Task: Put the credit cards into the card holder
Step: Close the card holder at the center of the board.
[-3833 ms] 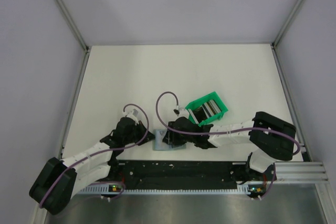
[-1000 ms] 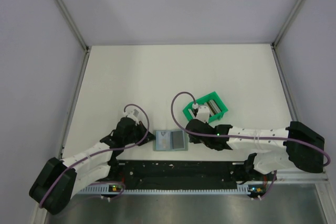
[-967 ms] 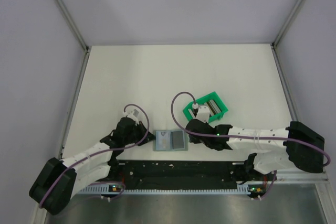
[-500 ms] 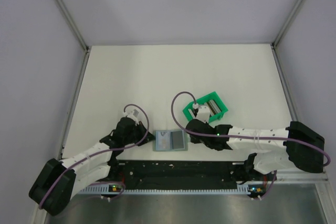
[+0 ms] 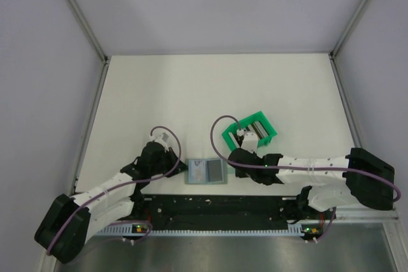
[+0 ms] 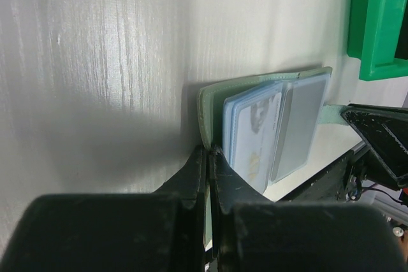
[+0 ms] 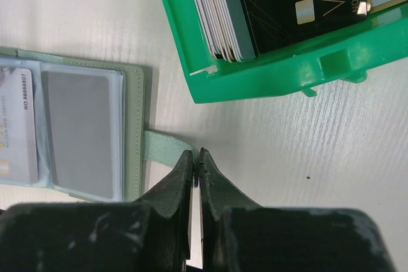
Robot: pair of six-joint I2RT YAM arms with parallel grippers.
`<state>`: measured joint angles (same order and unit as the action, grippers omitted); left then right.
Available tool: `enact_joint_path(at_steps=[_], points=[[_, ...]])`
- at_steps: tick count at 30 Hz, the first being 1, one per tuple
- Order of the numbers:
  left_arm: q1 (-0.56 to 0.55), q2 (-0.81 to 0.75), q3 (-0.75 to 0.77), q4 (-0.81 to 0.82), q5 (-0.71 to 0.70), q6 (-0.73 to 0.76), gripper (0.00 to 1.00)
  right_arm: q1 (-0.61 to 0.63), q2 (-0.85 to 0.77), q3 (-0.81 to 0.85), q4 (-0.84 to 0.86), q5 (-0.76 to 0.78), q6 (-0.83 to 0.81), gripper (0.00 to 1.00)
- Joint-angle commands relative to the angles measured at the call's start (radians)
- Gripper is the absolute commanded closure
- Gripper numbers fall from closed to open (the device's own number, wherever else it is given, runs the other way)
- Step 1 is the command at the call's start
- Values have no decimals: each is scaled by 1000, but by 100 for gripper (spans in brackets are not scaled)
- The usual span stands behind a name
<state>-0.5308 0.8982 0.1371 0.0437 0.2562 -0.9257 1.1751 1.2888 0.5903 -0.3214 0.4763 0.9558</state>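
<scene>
The left pincer (image 6: 208, 157) is closed tight on the edge of the green cover of the card holder (image 6: 213, 103). The card holder lies open and flat on the white table (image 5: 191, 93), right in front of this pincer's tips. Two cards sit in its clear pockets: a whitish card (image 6: 255, 125) closest to the tips and a grey card (image 6: 296, 119) just past it. The right pincer (image 7: 196, 155) is closed too. It pinches the end of the thin strap (image 7: 162, 141) that sticks out from the far side of the card holder. Ahead of the right pincer's tips, near them but not touching, is a green bin (image 7: 268, 71). A stack of credit cards (image 7: 280, 4) is in it, with a black one that says VIP on the outside.
</scene>
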Motion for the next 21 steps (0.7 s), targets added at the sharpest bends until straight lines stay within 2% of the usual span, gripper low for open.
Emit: enact_joint_path(at_steps=[1,10,19,21], points=[[2,-24,56,-37,3,36,100,0,-42,-23,21,15,18,100],[2,-30,166,-157,69,77,100,0,-48,-72,119,-8,35,100],[-6,-35,237,-163,153,76,100,0,-51,-106,209,-39,52,100],[-12,-35,242,-148,172,73,97,0,-51,-110,220,-44,57,100]])
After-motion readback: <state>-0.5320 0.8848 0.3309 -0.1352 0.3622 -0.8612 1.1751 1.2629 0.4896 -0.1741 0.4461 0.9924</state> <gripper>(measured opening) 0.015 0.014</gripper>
